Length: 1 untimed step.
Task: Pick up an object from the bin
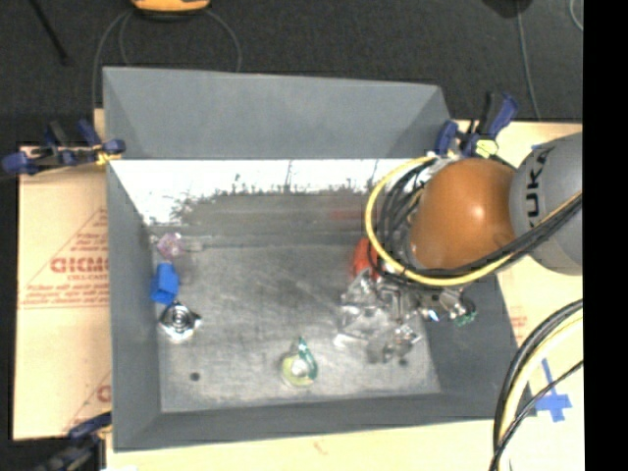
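My gripper (385, 320) is low over the bin floor at the right side, under the arm's orange cover. Its shiny metal parts blend with the glinting floor, so what lies beneath it is hidden. A small red thing (360, 257) sits just up and left of the gripper, partly covered by the arm's cables. The nearest other loose thing is a small round pale green and yellow piece (299, 367) on the floor, to the gripper's lower left near the front wall.
At the bin's left side lie a pale purple piece (169, 246), a blue block (165, 285) and a shiny silver round piece (179, 322), close together along the wall. The arm with its cables covers the back and middle of the bin's right wall.
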Each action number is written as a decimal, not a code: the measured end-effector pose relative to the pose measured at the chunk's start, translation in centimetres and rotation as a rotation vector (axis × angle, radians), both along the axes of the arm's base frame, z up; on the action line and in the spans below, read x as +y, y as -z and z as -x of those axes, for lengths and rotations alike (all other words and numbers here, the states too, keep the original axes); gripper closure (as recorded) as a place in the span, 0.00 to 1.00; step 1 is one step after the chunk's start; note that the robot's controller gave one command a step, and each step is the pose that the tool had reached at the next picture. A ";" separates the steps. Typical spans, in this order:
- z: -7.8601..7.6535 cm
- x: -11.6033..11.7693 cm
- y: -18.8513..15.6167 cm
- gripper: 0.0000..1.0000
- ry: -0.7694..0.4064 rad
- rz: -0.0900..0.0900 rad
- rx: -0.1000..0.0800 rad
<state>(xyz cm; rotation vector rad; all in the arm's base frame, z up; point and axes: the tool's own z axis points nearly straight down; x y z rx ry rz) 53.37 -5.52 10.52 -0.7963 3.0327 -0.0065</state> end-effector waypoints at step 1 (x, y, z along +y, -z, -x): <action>-0.5 0.3 1.5 0.00 -0.126 -0.005 0.001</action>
